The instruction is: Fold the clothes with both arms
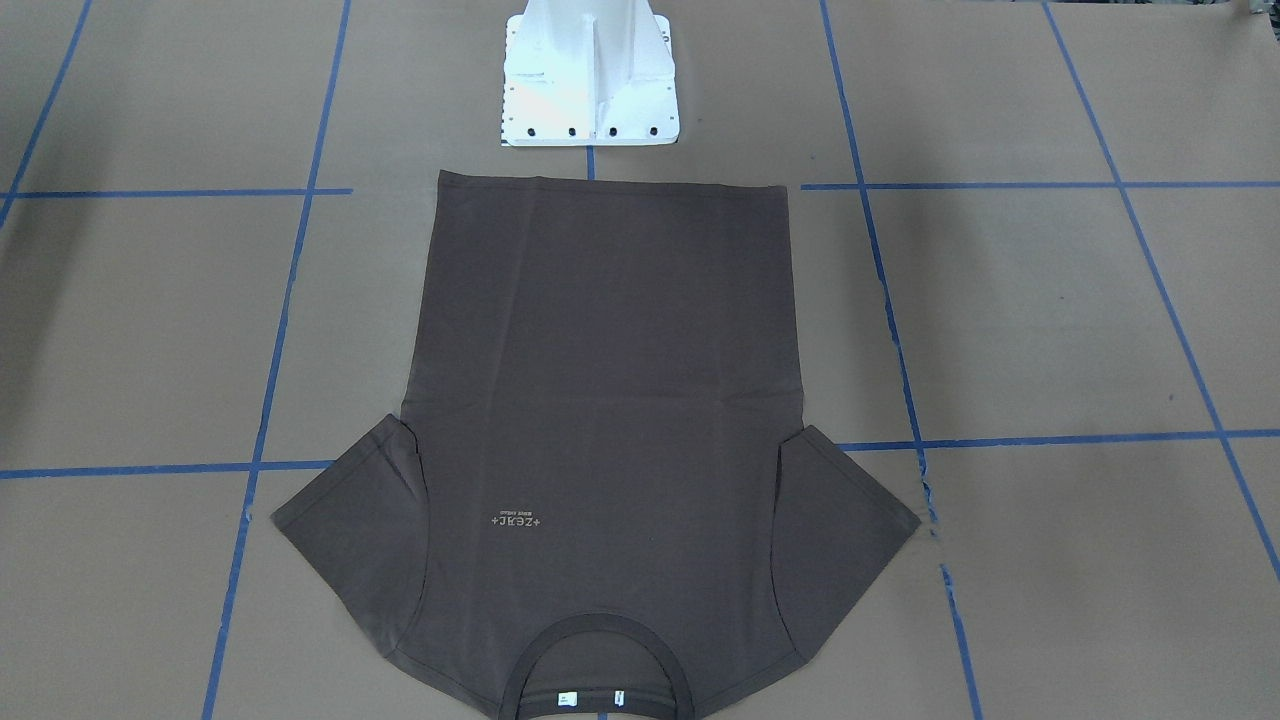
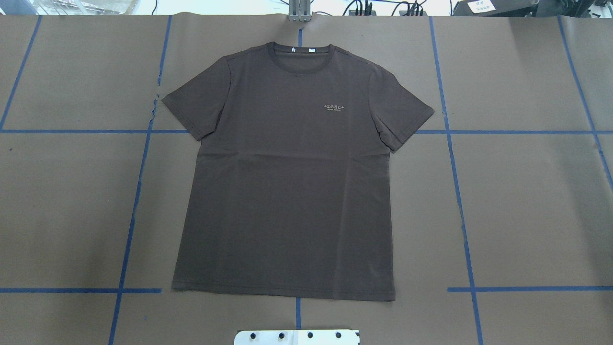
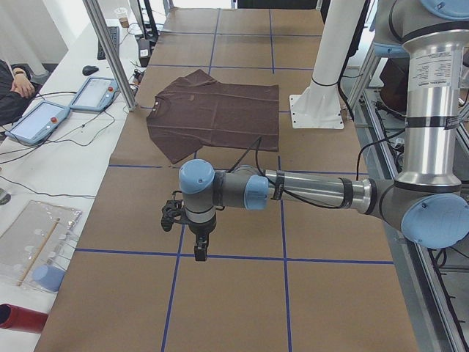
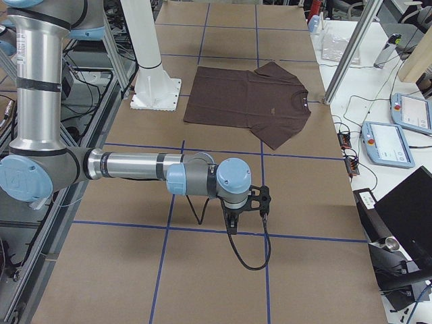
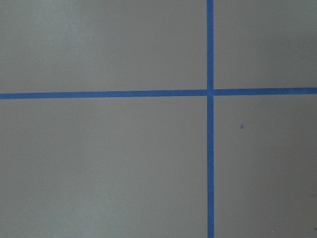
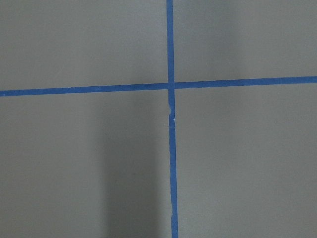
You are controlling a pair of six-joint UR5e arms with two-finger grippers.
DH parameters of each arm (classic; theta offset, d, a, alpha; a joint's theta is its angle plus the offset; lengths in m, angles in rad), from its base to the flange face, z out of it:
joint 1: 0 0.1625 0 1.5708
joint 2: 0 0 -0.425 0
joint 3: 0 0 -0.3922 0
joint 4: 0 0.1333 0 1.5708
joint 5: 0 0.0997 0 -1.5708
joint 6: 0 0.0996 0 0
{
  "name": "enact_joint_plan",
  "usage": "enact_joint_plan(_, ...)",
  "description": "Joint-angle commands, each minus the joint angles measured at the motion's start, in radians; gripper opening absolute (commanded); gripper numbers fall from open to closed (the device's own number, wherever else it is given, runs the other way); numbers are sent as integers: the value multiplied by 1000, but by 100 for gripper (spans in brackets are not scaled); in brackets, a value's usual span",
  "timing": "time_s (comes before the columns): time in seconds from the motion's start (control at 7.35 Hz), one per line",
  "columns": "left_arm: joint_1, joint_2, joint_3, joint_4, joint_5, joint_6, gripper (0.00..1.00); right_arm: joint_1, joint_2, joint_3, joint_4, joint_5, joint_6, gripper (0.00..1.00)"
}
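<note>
The dark brown T-shirt (image 2: 287, 182) lies flat and spread out in the middle of the table, front up, collar away from the robot's base. It also shows in the front-facing view (image 1: 600, 380) and both side views (image 3: 216, 114) (image 4: 246, 101). The left arm reaches out low over the table, well to the left of the shirt; its left gripper (image 3: 199, 253) points down, and I cannot tell if it is open or shut. The right gripper (image 4: 231, 226) hangs likewise on the opposite side, state unclear. Both wrist views show only brown paper and blue tape lines.
The white pedestal base (image 1: 590, 80) stands just behind the shirt's hem. Blue tape lines (image 2: 455, 132) grid the brown table cover. Beyond the collar side are a metal post (image 3: 110, 51), teach pendants (image 3: 37, 121) (image 4: 388, 143), cables and a person's hand (image 3: 22, 84).
</note>
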Motion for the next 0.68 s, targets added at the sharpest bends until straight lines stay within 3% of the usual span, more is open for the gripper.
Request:
enact_joint_plan(0.0,0,1,2,-1,0,1,100,0,-4,12,-2,-1,2,100)
enact_joint_plan(0.27,2,-24,-20,-8,-3,4,100,-15,20,6,15,-2,16,100)
enact_joint_plan(0.41,5,-54,-11,-90,-82,1,100,-37,95,-47,68,84,16,100)
enact_joint_plan(0.54,6,-77,36,-234,-136,-4,100,-105,196,-169,198,222,21,100)
